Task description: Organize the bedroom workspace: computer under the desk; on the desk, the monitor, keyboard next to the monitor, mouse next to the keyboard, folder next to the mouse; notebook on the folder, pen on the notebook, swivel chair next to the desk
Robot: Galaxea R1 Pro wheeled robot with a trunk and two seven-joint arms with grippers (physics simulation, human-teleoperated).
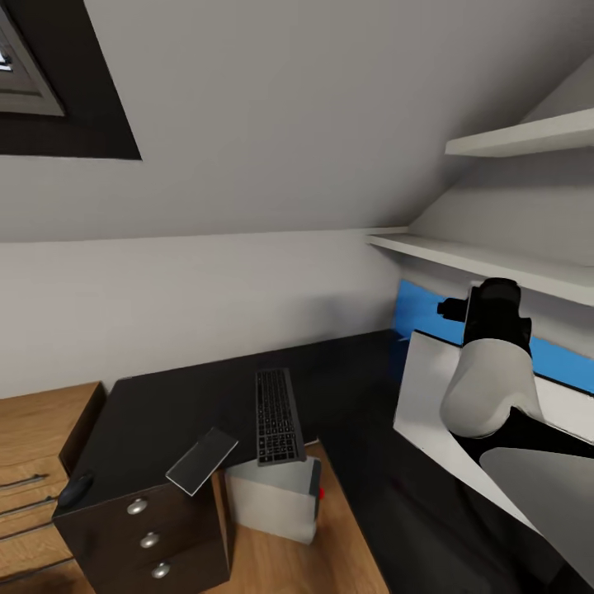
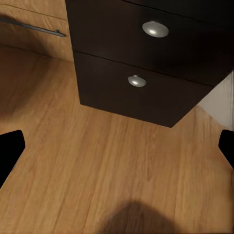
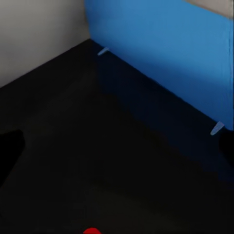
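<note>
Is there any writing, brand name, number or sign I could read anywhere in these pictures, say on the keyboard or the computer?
None can be read.
Keyboard: the key legends are too small and blurred to make out.
Computer: plain side, no label visible.
Desk drawers: only round silver knobs, no text.

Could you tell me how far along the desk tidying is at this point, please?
Looks done: keyboard, mouse and notebook lie on the desk, computer beneath it. In hand: nothing, left gripper and right gripper open; the monitor sits tilted by the right arm. Left: folder, pen, swivel chair, and regrouping.
</note>
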